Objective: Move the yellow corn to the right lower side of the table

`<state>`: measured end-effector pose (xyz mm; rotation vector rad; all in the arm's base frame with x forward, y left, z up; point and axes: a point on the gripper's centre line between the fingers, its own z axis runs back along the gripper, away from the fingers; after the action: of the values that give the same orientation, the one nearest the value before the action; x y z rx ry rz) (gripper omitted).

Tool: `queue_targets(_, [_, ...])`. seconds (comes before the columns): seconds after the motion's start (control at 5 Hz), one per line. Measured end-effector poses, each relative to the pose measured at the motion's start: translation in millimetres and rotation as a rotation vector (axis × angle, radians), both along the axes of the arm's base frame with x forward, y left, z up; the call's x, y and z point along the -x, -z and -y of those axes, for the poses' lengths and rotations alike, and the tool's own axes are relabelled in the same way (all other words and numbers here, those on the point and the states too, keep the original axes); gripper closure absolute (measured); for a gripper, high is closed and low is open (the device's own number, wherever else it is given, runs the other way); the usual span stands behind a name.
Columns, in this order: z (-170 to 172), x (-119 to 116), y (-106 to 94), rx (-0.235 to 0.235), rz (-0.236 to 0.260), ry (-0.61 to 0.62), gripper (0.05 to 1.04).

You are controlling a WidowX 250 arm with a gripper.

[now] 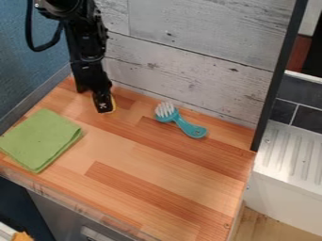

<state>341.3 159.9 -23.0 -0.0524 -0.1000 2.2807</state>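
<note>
The black gripper [103, 103] hangs low over the back left part of the wooden table [151, 169], near the corner where the two walls meet. A sliver of the yellow corn [114, 104] shows along the gripper's right edge and around its lower tip. Most of the corn is hidden behind the gripper, so whether it is held or only beside it cannot be told.
A folded green cloth [41, 139] lies at the table's left. A teal brush [183, 123] with white bristles lies near the back wall, right of the gripper. A dark post [274, 84] stands at the back right corner.
</note>
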Motion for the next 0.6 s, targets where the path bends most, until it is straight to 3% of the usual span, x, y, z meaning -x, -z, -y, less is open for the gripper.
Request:
queue_targets(0.2, [7,-1,-0.9,-0.025,-0.003,0.025,0.526])
queue_targets(0.6, [20,1,-44.9,-0.156,0.021,0.077,0.526])
